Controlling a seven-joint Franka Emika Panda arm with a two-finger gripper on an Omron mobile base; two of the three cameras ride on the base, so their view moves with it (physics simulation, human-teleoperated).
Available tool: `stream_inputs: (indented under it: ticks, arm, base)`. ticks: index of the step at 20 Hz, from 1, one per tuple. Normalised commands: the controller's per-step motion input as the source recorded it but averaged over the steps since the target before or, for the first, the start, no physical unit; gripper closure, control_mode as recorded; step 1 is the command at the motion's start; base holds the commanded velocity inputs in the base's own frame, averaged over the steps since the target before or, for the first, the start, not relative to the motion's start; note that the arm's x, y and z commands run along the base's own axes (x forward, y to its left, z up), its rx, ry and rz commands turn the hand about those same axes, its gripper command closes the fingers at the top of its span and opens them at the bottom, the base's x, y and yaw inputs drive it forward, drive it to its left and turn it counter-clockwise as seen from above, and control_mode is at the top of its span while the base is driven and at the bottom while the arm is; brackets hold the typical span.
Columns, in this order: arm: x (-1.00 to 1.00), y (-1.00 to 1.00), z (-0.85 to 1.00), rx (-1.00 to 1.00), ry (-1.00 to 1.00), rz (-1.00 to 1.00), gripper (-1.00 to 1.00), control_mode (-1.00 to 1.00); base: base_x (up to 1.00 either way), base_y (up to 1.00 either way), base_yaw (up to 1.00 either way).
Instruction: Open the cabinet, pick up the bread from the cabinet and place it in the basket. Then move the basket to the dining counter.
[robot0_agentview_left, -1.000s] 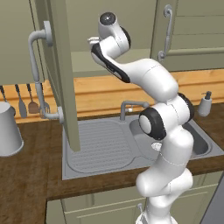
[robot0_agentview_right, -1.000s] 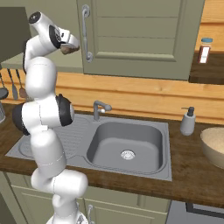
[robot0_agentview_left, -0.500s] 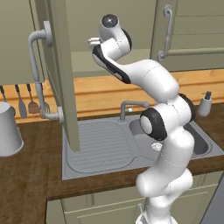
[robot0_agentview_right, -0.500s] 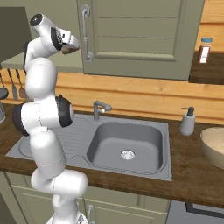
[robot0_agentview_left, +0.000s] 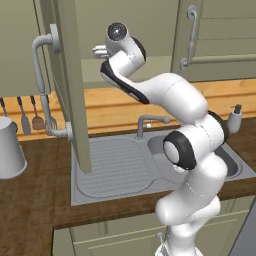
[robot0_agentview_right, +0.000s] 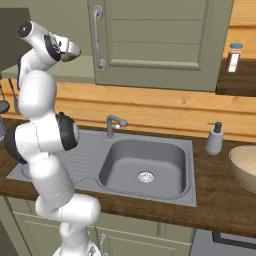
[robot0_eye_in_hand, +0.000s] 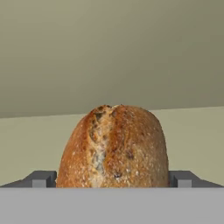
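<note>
Golden-brown crusty bread loaf (robot0_eye_in_hand: 114, 146) is held off the pale shelf of the sage-green wall cabinet (robot0_agentview_left: 67, 75) w/ its door swung open — robot's two-finger gripper (robot0_eye_in_hand: 112, 178) closed on it, one dark fingertip either side of the loaf.

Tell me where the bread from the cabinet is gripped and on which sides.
The bread is gripped across its width, on its two rounded flanks. In the hand view the loaf is centred ahead, with a gripper fingertip at each side, probably pinching it squarely. Its domed top offers less purchase.
</note>
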Motion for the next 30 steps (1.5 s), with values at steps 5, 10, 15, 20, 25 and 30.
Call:
stream_inputs:
  ticks: [5,10,15,20,25,30]
  arm:
    - [-1.00,0.06,0.53,0.02,0.00,0.00,1.00,-1.00]
    - [-1.00,0.00,0.21,0.06,0.00,0.00,1.00,-1.00]
    - [-1.00,-0.23,-0.04,0.04,0.01,0.07,1.00,-1.00]
    - [-1.00,-0.48,0.01,0.22,0.16,0.15,1.00,-1.00]
    - [-1.00,-0.08,-0.15,0.02,0.48,0.03,1.00,-1.00]
    - [-1.00,0.00,-0.31,0.00,0.46,0.00,1.00,-1.00]
  base:
    - [0.00,0.00,0.00]
    - [0.00,0.00,0.00]
    - [0.00,0.00,0.00]
    - [0.00,0.00,0.00]
    - [0.00,0.00,0.00]
    - [0.00,0.00,0.00]
